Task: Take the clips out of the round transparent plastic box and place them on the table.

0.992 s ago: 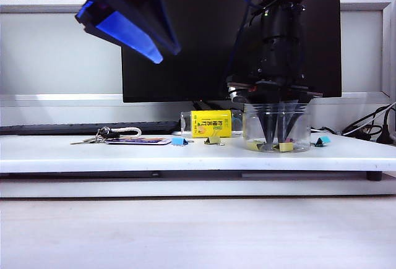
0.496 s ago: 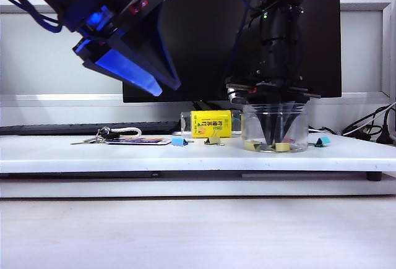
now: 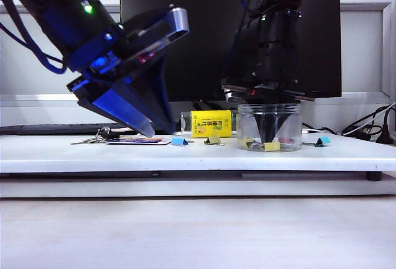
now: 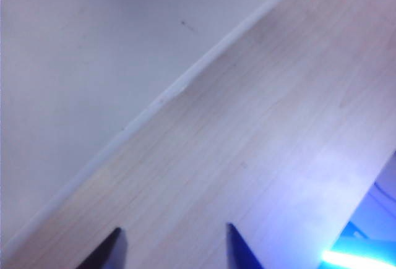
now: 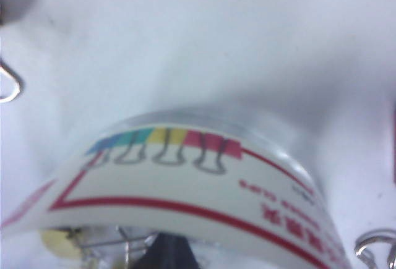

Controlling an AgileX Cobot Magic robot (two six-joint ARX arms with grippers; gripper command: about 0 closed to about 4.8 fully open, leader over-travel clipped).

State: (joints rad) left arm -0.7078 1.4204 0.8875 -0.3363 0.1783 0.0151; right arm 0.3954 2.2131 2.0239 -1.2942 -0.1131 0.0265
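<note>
My left hand (image 3: 150,132) hangs low over the left part of the desk (image 3: 185,156), fingers partly open and holding nothing; its tips point down just above a bunch of keys (image 3: 99,136) and a flat card (image 3: 139,140). Beyond it to the right lie a blue clip (image 3: 179,141), an olive clip (image 3: 214,139) and a yellow packet (image 3: 211,123).

My right hand (image 3: 267,138) reaches straight down into the clear jar (image 3: 269,127), which stands upright with its mouth facing up. Its fingers are clenched together at the bottom among the yellow clips (image 3: 270,146); whether one is caught I cannot tell, since the jar's label (image 5: 185,182) hides the tips. A teal clip (image 3: 321,140) lies past the jar.
</note>
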